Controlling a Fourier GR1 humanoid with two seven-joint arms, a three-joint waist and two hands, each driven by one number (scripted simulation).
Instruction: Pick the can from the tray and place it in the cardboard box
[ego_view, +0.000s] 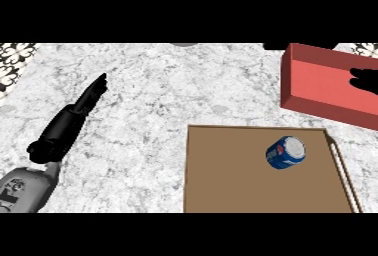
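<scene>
At seven o'clock, a pale grey forearm (26, 190) with dark markings on its casing narrows into a glossy black wrist and slim black left hand (87, 97) — at two o'clock, only black fingertips of the right hand (365, 80) show.

1 view only — from the head, looking steeply down on the counter (162, 95), fairly close.

Left hand (87, 99) flat, fingers straight
</scene>
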